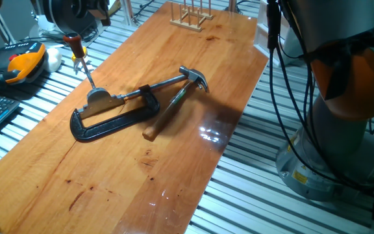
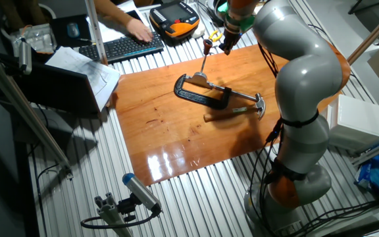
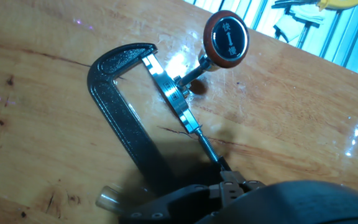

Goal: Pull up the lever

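The lever [image 1: 88,77] is a thin silver rod with a dark-red knob [image 1: 74,40] that stands steeply up from its rounded grey base [image 1: 99,98]. The base is held in the jaws of a black C-clamp [image 1: 109,122] that lies flat on the wooden board. The other fixed view shows the knob [image 2: 207,45] and the base [image 2: 199,78]. In the hand view the knob [image 3: 226,36] faces the camera above the base [image 3: 174,93]. My gripper [image 2: 226,45] hangs just beside and above the knob; its jaws show at the bottom edge of the hand view. A wooden-handled hammer [image 1: 174,104] lies against the clamp's screw.
The wooden board [image 1: 174,169] lies on a slatted metal table. A wooden rack [image 1: 190,16] stands at its far end. An orange teach pendant [image 1: 21,62], a keyboard [image 2: 124,46] and a person's hand [image 2: 140,27] are beside the board. A white box [image 2: 357,122] sits near the arm.
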`<action>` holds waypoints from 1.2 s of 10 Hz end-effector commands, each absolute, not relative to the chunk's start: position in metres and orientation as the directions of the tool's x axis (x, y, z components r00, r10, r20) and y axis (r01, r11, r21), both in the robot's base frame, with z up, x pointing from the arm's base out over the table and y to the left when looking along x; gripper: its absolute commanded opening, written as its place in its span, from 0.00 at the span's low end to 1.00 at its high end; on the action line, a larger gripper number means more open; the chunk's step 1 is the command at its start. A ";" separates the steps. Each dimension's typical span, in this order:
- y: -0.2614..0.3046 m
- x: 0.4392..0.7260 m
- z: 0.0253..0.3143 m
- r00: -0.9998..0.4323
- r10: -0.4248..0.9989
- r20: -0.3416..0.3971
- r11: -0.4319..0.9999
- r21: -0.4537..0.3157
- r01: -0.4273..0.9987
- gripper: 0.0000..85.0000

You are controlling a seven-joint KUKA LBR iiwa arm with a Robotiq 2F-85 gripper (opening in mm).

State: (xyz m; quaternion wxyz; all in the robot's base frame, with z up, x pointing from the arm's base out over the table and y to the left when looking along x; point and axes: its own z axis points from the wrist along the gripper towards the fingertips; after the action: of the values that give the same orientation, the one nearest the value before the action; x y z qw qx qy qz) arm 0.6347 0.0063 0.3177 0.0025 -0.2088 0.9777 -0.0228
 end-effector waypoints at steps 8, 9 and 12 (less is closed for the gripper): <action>0.017 0.634 0.325 -0.922 -0.383 0.050 0.921 -0.052 -0.386 0.00; 0.016 0.633 0.326 -0.922 -0.384 0.049 0.921 -0.048 -0.386 0.00; 0.016 0.633 0.326 -0.925 -0.377 0.056 0.925 -0.032 -0.379 0.00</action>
State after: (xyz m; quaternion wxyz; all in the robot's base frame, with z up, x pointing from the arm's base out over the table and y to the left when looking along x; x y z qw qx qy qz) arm 0.6333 0.0157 0.3260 -0.0253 -0.1923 0.9808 -0.0206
